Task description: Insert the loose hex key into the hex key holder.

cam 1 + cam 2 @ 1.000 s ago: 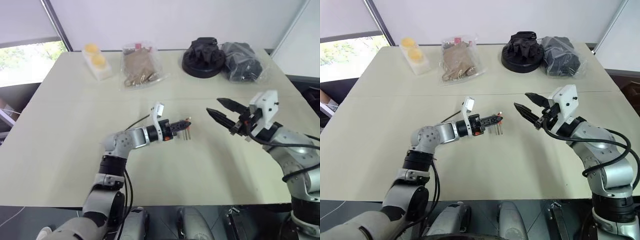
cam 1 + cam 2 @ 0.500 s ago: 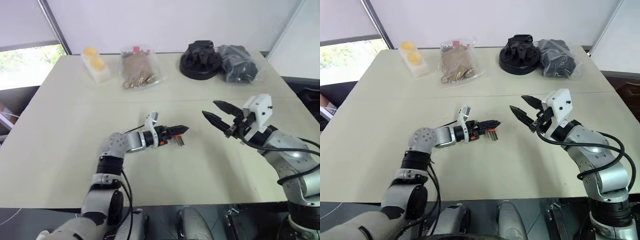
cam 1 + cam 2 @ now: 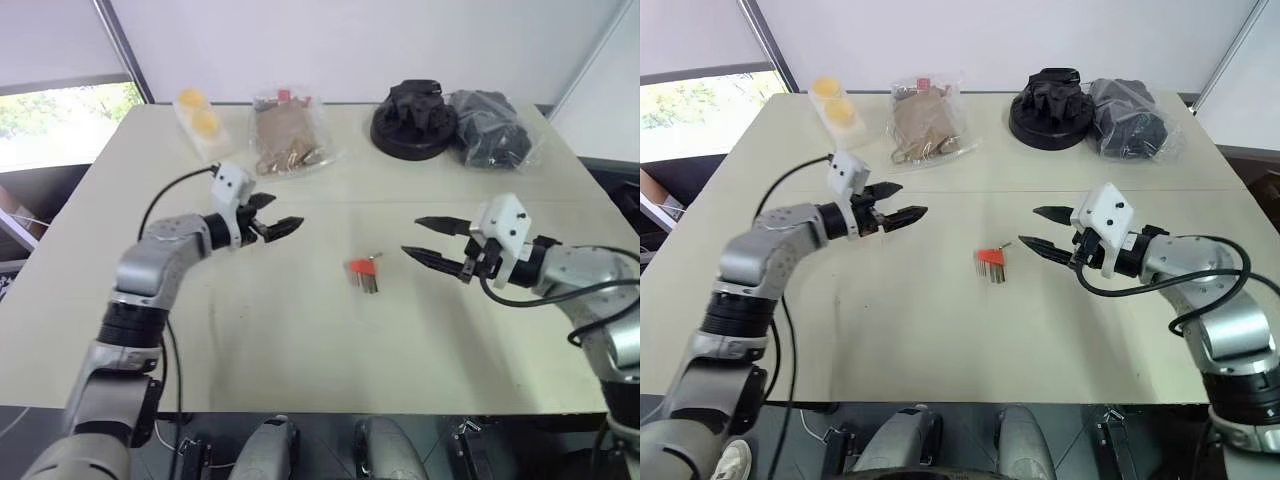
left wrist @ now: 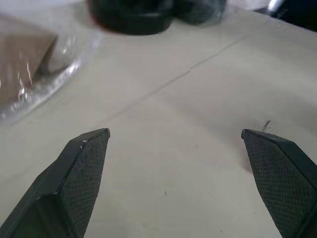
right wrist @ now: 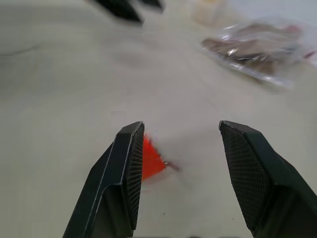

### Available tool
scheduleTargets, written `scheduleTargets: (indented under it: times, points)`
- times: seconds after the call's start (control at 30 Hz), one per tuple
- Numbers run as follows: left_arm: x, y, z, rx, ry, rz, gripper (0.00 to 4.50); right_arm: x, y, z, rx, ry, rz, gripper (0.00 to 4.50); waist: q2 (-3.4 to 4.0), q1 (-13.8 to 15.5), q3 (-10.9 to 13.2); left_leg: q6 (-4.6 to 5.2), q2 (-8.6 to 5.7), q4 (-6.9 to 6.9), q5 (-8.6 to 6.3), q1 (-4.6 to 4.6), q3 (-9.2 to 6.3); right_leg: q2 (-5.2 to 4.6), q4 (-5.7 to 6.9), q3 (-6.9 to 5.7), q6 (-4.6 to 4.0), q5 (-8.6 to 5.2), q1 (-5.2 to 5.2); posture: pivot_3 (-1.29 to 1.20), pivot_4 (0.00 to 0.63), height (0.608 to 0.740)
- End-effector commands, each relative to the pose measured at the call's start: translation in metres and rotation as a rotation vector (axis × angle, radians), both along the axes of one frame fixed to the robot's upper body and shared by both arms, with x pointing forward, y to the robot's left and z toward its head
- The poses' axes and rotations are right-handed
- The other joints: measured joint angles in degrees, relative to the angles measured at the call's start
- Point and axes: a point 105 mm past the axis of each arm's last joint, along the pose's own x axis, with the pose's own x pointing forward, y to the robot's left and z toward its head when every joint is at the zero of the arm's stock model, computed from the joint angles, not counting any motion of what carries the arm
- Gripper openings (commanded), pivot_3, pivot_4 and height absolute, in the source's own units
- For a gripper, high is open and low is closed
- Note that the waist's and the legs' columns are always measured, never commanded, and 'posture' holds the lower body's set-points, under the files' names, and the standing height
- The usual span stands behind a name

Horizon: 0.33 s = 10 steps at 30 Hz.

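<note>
Your hex key holder lies flat on the table, mid-table, w/ short grey keys sticking out toward the near edge. It's between your two arms, nothing touching it. A thin grey bit pokes out at its far right corner; can't tell if that's the loose hex key.

Your left gripper is off to the left of the holder, well apart from it, above the table. Jaws wide, nothing in them; in the left wrist view both fingers stand far apart over bare table.

Your right gripper is just right of the holder, pointing at it, tips near but not touching. Jaws parted, empty. In the right wrist view the orange-red block peeks out beside one finger.

Far edge of table: clear pack w/ two yellow items, plastic bag w/ brown contents, a black round object, and a bagged dark bundle.
</note>
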Motion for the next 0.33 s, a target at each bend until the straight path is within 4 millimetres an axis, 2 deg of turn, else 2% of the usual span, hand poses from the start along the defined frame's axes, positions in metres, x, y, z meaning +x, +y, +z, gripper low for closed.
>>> scheduleTargets:
  times: [0.03, 0.07, 0.17, 0.33]
  points:
    - [-0.04, -0.005, 0.004, 0.06, 0.005, -0.199, 4.46, -0.004, -0.011, 0.004, -0.156, -0.013, 0.079, 2.5, 0.05, -0.3, 0.0, 0.03, 0.0, -0.02, -0.02, 0.0, 0.01, -0.01, -0.01, 0.01, 0.0, 0.0, -0.01, 0.0, 0.15, 0.74]
    - [-0.052, -0.005, 0.001, 0.069, 0.024, -0.246, 4.46, -0.004, -0.015, 0.004, -0.205, -0.004, 0.093, 2.5, 0.07, -0.5, 0.0, 0.06, 0.01, -0.05, -0.03, 0.01, 0.02, -0.01, -0.03, 0.01, 0.0, 0.0, -0.01, 0.0, 0.15, 0.74]
    - [-0.072, -0.004, -0.002, 0.065, 0.053, -0.307, 4.46, -0.006, -0.026, 0.004, -0.303, 0.02, 0.123, 2.5, 0.08, -0.8, 0.1, 0.31, 0.05, -0.06, -0.17, 0.0, -0.01, -0.01, -0.05, 0.0, 0.0, 0.0, 0.0, 0.0, 0.15, 0.74]
    - [-0.08, -0.001, 0.0, 0.057, 0.054, -0.305, 4.46, -0.003, -0.033, 0.008, -0.352, 0.011, 0.135, 2.5, 0.07, -1.0, 0.1, 0.43, 0.07, 0.0, -0.25, 0.02, -0.04, -0.01, -0.05, -0.04, -0.01, 0.0, 0.07, 0.0, 0.15, 0.74]
